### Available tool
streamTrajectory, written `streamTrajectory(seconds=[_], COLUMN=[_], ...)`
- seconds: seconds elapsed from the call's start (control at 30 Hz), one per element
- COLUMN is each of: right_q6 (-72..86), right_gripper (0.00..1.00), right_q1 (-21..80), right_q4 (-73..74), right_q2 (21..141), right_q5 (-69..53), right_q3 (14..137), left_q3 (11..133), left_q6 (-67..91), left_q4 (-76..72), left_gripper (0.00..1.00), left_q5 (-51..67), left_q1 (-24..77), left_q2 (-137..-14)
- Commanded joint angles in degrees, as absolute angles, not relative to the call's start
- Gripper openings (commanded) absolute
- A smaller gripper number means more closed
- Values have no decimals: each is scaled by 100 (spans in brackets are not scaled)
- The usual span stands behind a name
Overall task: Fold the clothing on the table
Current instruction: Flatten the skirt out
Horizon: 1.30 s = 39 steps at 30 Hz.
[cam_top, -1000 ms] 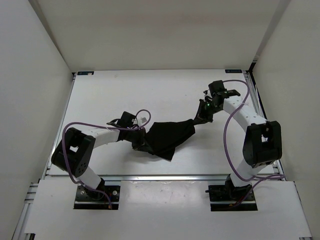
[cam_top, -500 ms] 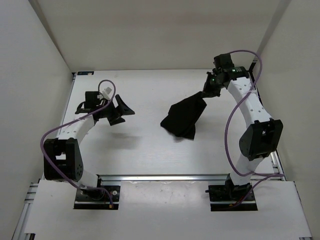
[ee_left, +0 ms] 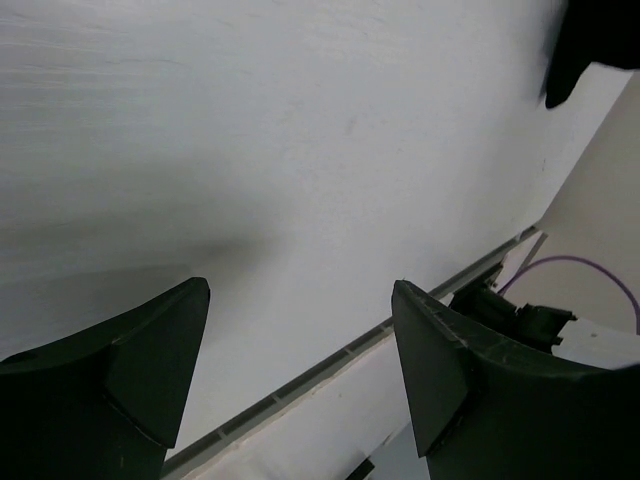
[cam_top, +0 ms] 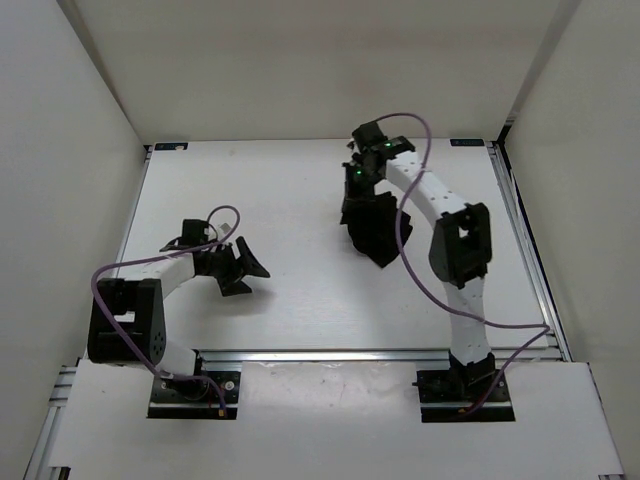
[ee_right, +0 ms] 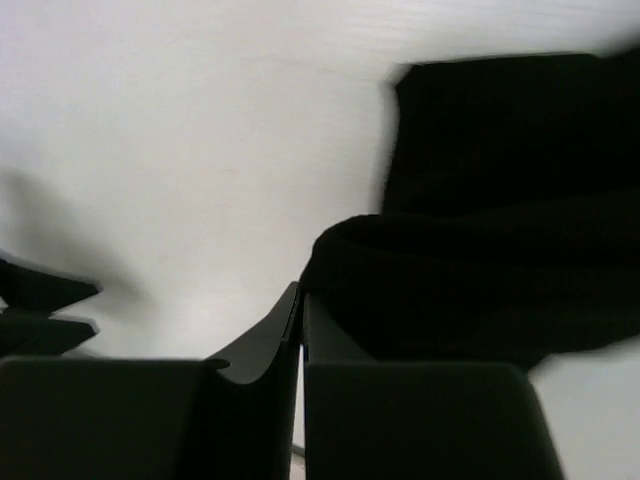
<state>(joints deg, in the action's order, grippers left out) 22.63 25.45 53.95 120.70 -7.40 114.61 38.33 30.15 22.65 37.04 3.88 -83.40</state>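
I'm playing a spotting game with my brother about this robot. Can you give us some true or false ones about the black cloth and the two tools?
1. The left tool is open with nothing in it. True.
2. The clothing is white. False: it is black.
3. The right tool is shut on the clothing. True.
4. Both tools grip the clothing. False: only the right tool does; the left tool is apart from it, over the bare table.
5. The clothing lies spread out flat. False: it is bunched up at the right tool.
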Motion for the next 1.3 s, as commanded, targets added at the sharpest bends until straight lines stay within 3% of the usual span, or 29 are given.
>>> streamTrajectory(seconds=[0.0, 0.13, 0.23, 0.4, 0.53, 0.67, 0.77, 0.93, 1.13, 1.27], right_q6=[2232, 2363, 2873, 4295, 4466, 3878, 3237, 2566, 2653, 2672], right_gripper=[1, 0, 0, 0, 0, 0, 0, 0, 0, 0], right_q1=[2681, 2654, 2409, 1996, 1574, 1380, 1135, 1160, 1151, 1371], right_q4=[4870, 3783, 2473, -1172, -678, 471, 1699, 3523, 3613, 3568], right_q2=[12550, 12341, 11447, 9488, 9080, 8789, 9034, 9290, 9219, 9334], right_q5=[-2555, -3523, -4086, -4404, -4851, -4869, -5027, -3913, -3700, -3761], right_q3=[12303, 13270, 12834, 9096, 7631, 5753, 5012, 4712, 4702, 4764], left_q3=[3858, 4078, 4166, 4131, 4105, 4078, 3964, 3850, 3683, 3270], left_q6=[2682, 2321, 2180, 2293, 2338, 2347, 2355, 2294, 2609, 3775], left_q4=[2513, 2943, 3094, 2997, 2839, 2821, 2752, 2804, 2471, 963], left_gripper=[84, 85, 85, 86, 86, 86, 85, 85, 87, 85], left_q5=[3551, 3384, 3357, 3383, 3392, 3427, 3375, 3366, 3760, 4305], left_q1=[-209, -317, -132, -62, 97, 131, 167, 246, 281, 474], left_q2=[-8025, -8103, -8279, -8376, -8472, -8517, -8525, -8560, -8561, -8455])
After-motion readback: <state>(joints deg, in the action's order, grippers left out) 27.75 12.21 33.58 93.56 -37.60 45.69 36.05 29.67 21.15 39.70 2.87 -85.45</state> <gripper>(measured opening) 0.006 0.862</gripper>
